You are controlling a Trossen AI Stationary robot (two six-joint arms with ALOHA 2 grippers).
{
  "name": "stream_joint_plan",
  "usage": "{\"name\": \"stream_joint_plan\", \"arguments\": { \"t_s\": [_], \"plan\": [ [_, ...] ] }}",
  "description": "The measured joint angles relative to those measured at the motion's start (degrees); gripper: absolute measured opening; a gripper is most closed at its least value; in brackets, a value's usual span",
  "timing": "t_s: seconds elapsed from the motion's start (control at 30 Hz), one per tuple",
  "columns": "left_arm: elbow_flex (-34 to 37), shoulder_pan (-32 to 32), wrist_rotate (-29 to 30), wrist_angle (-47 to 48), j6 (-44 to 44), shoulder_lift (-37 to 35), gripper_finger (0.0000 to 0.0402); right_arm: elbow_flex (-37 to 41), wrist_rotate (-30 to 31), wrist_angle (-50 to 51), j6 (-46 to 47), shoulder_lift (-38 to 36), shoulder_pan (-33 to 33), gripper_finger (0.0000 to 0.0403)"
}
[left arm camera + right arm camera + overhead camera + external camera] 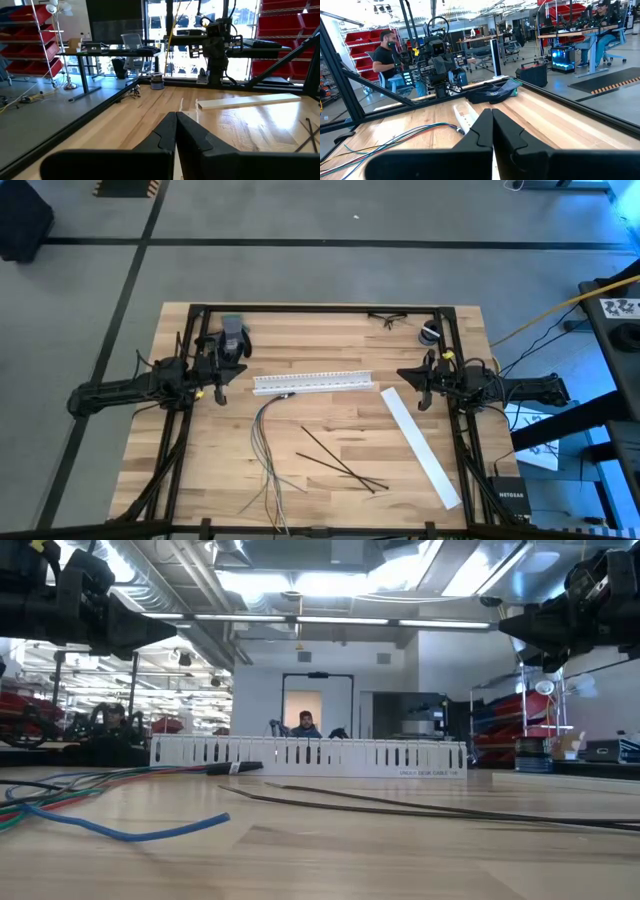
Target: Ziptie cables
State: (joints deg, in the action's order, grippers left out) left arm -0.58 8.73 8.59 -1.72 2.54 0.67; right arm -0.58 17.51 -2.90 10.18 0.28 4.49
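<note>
Both claws pressed together, empty: left claw (221, 370) and right claw (422, 378) at opposite worktop (330, 330) edges. Cables (264, 442) lay below the white channel (313, 381), zipties (340, 462) beside them.

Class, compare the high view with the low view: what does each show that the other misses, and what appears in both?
Only the high view shows the glasses at the far edge and the table frame.

Only the low view shows the room behind, with a person seated beyond the table, and the ceiling lights.

Both show the white slotted channel, the flat white cover strip, the cables and the zipties.
</note>
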Motion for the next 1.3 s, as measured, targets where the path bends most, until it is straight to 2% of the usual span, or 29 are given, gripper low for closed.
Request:
{"name": "stream_joint_plan", "arguments": {
  "t_s": [0.6,0.77,0.87,1.03,1.1,1.17,1.3],
  "plan": [
    [0.0,0.0,0.1,-0.1,0.7,0.0,0.0004,0.0,0.0,0.0,0.0,0.0,0.0,0.0001],
    [0.0,0.0,0.1,-0.2,-3.1,0.0,0.0004,0.0,0.0,-0.1,0.1,0.0,0.0,0.0001],
    [0.0,0.0,0.2,-0.7,-6.7,0.0,0.0004,0.0,-2.5,0.0,6.0,0.0,0.0,0.0001],
    [0.0,0.0,0.1,-5.0,-7.4,0.0,0.0004,0.0,-2.7,-0.2,15.3,0.0,0.0,0.0001],
    [0.0,-0.2,-0.4,-7.5,-7.6,0.0,0.0004,0.0,-1.3,-0.3,15.8,0.0,0.0,0.0001],
    [-0.3,-0.7,-2.1,-9.6,-6.2,0.5,0.0004,0.0,2.7,-0.6,15.5,0.0,0.0,0.0001],
    [-3.1,-2.0,-2.9,-10.4,-4.3,5.2,0.0004,0.0,8.8,-2.4,15.5,0.0,0.0,0.0001]
  ]
}}
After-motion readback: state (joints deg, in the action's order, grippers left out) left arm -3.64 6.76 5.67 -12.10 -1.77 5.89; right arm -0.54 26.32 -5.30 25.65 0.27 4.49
